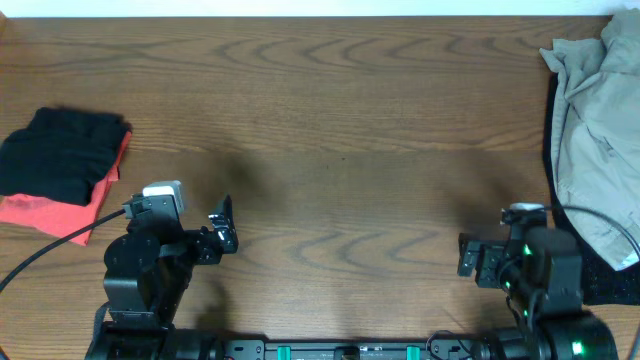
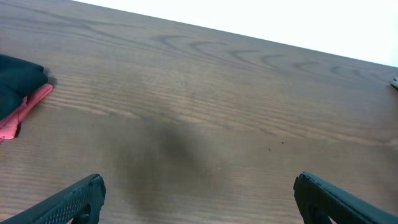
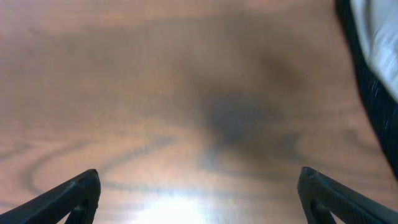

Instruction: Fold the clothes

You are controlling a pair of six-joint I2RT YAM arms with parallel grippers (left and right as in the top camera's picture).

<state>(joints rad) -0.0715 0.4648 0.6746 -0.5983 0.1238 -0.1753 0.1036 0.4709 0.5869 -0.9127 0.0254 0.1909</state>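
Overhead view: the left gripper and right gripper stand wide and empty at the bottom, probably because the folded black cloth on the coral-red tee is done at left, while the rumpled beige garment at upper right is not yet folded.

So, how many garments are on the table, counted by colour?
Black: 2, the folded black garment at left and the black garment at right, mostly hidden under the beige one
Red: 1, the red garment
Beige: 1, the beige garment
Total: 4
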